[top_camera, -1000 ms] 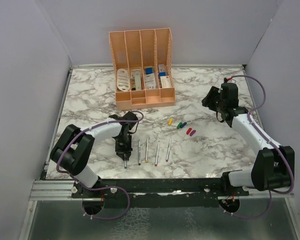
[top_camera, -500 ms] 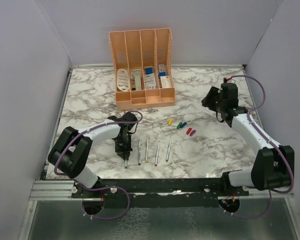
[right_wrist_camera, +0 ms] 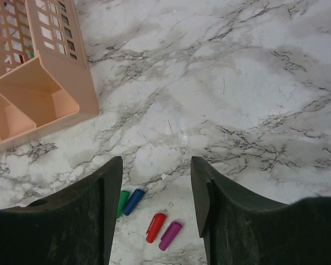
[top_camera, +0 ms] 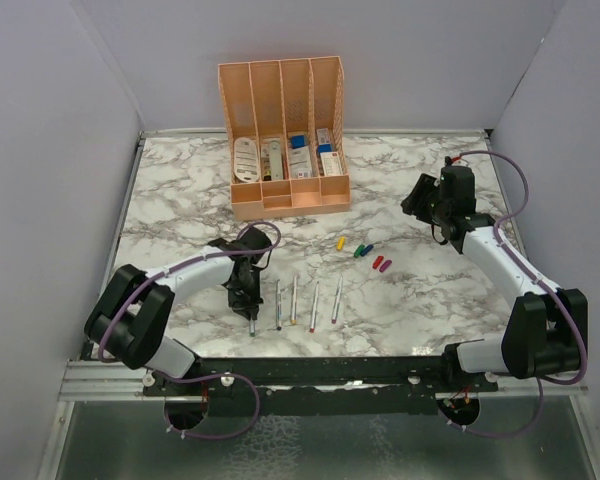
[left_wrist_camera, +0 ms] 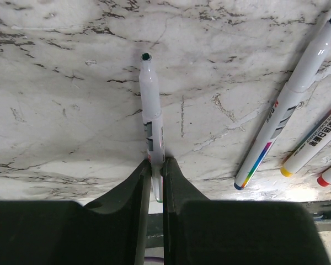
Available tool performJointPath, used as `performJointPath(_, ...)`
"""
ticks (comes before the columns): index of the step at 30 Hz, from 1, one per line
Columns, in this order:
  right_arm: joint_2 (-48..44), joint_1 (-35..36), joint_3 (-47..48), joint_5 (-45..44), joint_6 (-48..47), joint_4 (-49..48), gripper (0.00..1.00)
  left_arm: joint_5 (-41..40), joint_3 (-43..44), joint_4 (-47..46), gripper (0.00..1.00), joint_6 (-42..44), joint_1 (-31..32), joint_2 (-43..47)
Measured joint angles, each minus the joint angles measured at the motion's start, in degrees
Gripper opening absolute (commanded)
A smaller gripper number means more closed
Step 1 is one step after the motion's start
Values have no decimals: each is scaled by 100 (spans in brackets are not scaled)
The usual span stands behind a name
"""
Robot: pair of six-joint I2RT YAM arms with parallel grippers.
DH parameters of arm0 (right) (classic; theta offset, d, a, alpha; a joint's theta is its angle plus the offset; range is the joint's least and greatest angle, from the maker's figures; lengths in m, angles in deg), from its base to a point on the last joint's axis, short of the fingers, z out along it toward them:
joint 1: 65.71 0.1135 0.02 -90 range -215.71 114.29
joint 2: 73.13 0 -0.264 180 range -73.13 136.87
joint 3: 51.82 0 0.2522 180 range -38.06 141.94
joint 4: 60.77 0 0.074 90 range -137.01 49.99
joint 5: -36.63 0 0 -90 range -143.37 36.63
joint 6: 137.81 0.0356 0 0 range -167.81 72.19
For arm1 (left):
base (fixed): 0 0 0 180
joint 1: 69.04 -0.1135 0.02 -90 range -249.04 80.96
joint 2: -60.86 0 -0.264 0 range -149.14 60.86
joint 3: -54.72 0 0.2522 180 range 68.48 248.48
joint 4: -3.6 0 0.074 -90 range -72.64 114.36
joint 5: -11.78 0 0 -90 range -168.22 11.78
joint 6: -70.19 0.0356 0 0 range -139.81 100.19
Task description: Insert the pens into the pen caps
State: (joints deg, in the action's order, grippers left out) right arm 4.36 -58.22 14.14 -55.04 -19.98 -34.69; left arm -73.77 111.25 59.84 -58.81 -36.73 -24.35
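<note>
Just pinched shut with the left gripper (left_wrist_camera: 156,165) on the leftmost pen (left_wrist_camera: 150,105), so ready for lifting toward the caps (right_wrist_camera: 155,227); right gripper (right_wrist_camera: 156,168) half open, empty.

Black left gripper (left_wrist_camera: 156,161) low, jaws pinched on thin grey-white pen (left_wrist_camera: 151,105) jutting ahead, black right gripper (right_wrist_camera: 156,165) raised, jaws parted

The marble-look table (top_camera: 180,190) is shining a little and looking smooth. The pens (left_wrist_camera: 287,105) are looking like glossy white plastic (the tiny caps (right_wrist_camera: 155,226) coloured). At twelve o'clock the peach organiser (top_camera: 290,206) is looking like matt plastic.
</note>
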Motion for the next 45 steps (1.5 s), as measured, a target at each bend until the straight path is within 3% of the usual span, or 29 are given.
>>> performJointPath(9,0,0,0,92,-61,-2,52,22,365,341,2,13,0,-470)
performJointPath(18,0,0,0,116,-76,-31,52,11,455,435,21,17,0,-560)
performJointPath(27,0,0,0,201,-111,-42,52,-105,457,431,30,13,0,-533)
performJointPath(39,0,0,0,262,-111,-46,53,-284,651,413,28,46,2,-627)
performJointPath(45,0,0,0,262,-111,-48,52,-358,726,306,9,90,2,-704)
